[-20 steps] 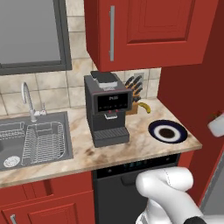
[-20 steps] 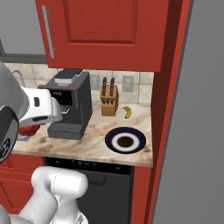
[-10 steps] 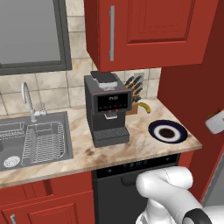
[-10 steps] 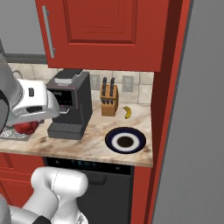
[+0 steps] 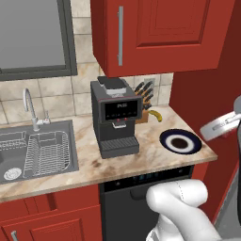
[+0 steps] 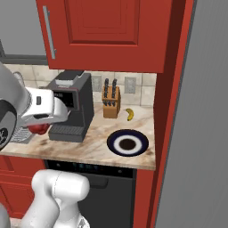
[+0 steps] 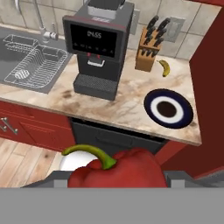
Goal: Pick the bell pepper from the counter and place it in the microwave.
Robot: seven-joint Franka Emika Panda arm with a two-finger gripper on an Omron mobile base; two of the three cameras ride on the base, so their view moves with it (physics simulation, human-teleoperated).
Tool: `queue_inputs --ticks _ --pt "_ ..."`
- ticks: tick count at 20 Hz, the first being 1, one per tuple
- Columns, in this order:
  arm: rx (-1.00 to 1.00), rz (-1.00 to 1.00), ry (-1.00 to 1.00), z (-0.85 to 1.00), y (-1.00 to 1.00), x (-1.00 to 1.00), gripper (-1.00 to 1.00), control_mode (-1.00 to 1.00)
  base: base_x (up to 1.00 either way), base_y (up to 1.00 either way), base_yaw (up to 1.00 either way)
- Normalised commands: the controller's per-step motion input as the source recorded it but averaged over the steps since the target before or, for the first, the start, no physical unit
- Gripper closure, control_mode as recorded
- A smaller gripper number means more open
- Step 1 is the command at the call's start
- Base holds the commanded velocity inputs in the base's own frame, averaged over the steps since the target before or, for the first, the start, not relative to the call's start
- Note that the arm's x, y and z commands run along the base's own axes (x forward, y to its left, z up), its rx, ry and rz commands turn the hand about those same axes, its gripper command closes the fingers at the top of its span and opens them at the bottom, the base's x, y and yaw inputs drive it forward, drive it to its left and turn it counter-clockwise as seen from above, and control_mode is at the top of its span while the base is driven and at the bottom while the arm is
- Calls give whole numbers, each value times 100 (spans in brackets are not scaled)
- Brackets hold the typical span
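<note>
Bell pepper (image 7: 118,168) held at the gripper (image 7: 117,180), off the counter (image 5: 150,150).

The beige marbled counter runs above red cabinets and a black dishwasher (image 5: 136,197), with a steel sink (image 5: 33,150) at its left end and a tiled wall behind. Red upper cabinets (image 6: 102,31) hang over it. The hand is raised in front of the counter edge, looking down across it; in the right base view the red pepper shows under the white hand, left of the coffee machine (image 6: 71,111). The jaws appear clamped on the pepper, its green stem curling up. Count: one coffee machine, one knife block (image 6: 111,101), one banana (image 6: 129,114), one dark-rimmed plate (image 6: 128,142), one faucet (image 5: 31,109).
</note>
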Motion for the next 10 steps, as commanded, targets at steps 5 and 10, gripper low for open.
queue_inputs --ticks 5,10 --pt "0 0 1 -4 -3 -9 100 100 -40 -5 0" --pt "0 0 0 0 0 0 100 100 -100 -23 -10"
